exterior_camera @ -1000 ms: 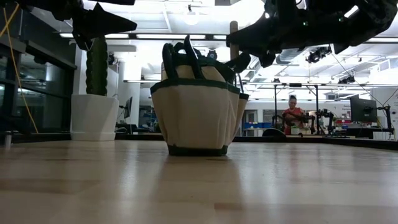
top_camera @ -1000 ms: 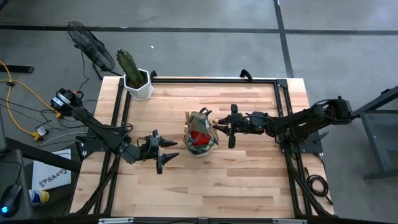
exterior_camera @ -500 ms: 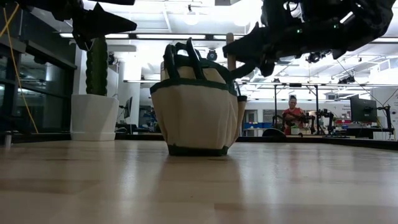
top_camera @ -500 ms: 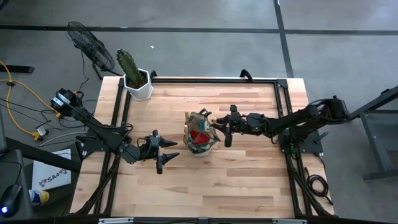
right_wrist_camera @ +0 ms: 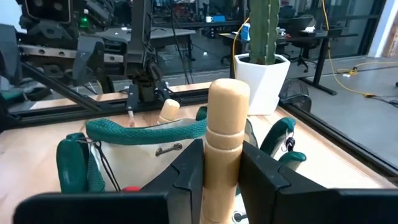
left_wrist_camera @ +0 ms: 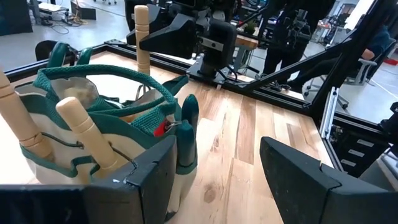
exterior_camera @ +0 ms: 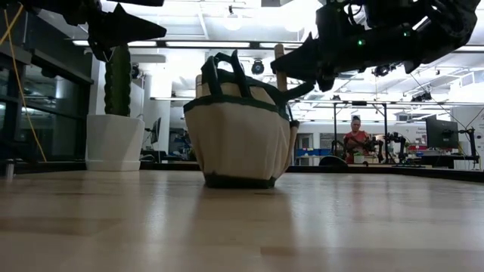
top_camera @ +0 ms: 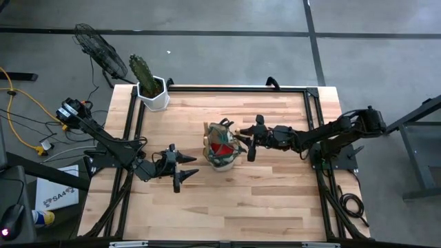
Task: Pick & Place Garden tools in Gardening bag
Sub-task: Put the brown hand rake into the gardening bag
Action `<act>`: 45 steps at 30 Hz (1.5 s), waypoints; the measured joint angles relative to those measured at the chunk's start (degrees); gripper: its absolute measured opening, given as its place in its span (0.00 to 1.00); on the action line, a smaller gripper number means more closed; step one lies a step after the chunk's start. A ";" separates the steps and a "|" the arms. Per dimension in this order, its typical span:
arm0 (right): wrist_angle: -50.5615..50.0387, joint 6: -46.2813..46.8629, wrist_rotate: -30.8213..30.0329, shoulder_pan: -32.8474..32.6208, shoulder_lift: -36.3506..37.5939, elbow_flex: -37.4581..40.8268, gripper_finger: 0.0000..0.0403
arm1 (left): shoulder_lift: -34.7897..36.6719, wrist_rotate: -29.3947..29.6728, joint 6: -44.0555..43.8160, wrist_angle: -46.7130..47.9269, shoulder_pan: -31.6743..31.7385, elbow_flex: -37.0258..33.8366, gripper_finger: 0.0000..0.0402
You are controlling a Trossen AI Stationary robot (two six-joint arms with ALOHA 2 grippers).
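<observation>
— Where's the bag?

— The gardening bag (top_camera: 222, 146) stands about mid-table (top_camera: 275, 200), a little nearer the far edge than the near one. From the low camera I see its tan wall and dark green trim (exterior_camera: 236, 106), and its green loop handles (exterior_camera: 224, 66) sticking up.

— And your right arm?

— My right gripper (top_camera: 249, 143) is just beside the bag's right rim. Through its wrist camera the two dark fingers (right_wrist_camera: 186, 171) sit against either side of a wooden tool handle (right_wrist_camera: 225, 134), which stands upright between them at the bag's edge. So I've got hold of that handle, jaws only narrowly apart. I can't tell which tool it belongs to; the head is hidden.

— What's already inside?

— From the left wrist camera, two more wooden handles (left_wrist_camera: 87, 134) lean out of the bag, and a dark green pruner grip (left_wrist_camera: 188, 121) sits in an outer pocket. From above, a red piece (top_camera: 220, 151) shows inside.

— Left arm?

— My left gripper (top_camera: 183, 171) waits above the table nearer its left side, apart from the bag, fingers spread wide and holding nothing.

— Anything else on the table?

— A potted cactus (top_camera: 146, 81) in a white pot at the far left corner.
</observation>
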State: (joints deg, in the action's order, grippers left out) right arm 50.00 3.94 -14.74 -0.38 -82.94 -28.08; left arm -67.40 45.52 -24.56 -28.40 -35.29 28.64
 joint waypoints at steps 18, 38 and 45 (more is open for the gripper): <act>0.57 -0.95 1.45 0.02 0.17 0.20 0.27 | 0.00 -0.11 -0.39 0.00 0.00 0.00 0.56; 3.24 -1.37 4.00 0.02 0.48 0.16 0.29 | 0.00 -0.10 -0.44 0.08 0.00 0.00 0.56; 3.41 -0.23 1.73 0.02 0.48 0.14 0.14 | 0.02 -0.09 -0.44 0.13 0.00 0.00 0.56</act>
State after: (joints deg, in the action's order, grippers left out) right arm 53.41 3.71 -13.01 -0.36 -82.46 -27.94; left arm -67.38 45.43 -24.99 -28.27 -35.29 28.64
